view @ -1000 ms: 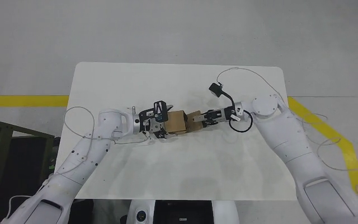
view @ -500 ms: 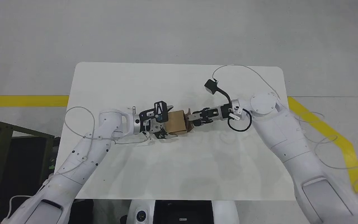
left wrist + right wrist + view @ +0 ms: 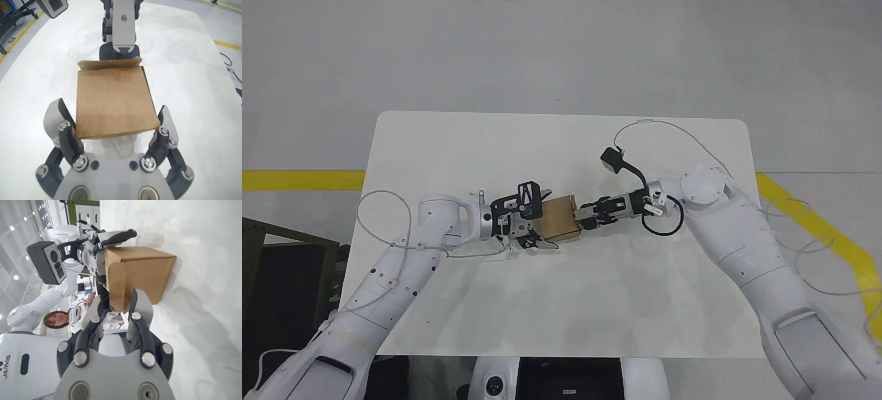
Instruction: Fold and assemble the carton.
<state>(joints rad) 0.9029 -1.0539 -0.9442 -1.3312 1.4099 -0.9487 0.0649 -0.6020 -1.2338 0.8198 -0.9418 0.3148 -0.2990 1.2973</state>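
**Top view.** We see the carton point(image 3: 560, 216), a brown box shape, lying near the middle of the white table point(image 3: 442, 140). It sits between the two arms, which lie almost in one line across the table. The left gripper point(image 3: 538, 222) meets the carton at one end. The right gripper point(image 3: 583, 216) meets it at the opposite end.

**Left wrist view.** We look along the broad upper face of the carton point(image 3: 113, 100). The left gripper point(image 3: 111, 105) has its fingers wide open and does not pinch the carton, one ribbed pad at each side of the near end. At the far end the end flap point(image 3: 109, 63) stands slightly proud of the upper face, its edge not flush. Directly behind it we see one of the right gripper's fingers point(image 3: 122, 28). Its black pad is touching the flap or just beside it; we cannot tell which.

**Right wrist view.** The right gripper point(image 3: 116, 298) has its fingers parted, with nothing held between them. One finger overlaps the end face of the carton point(image 3: 138, 275). That face is covered by the folded end flap, with a seam running along one edge. At the carton's other end, a dark-padded finger of the left gripper slants away from one side of the box.
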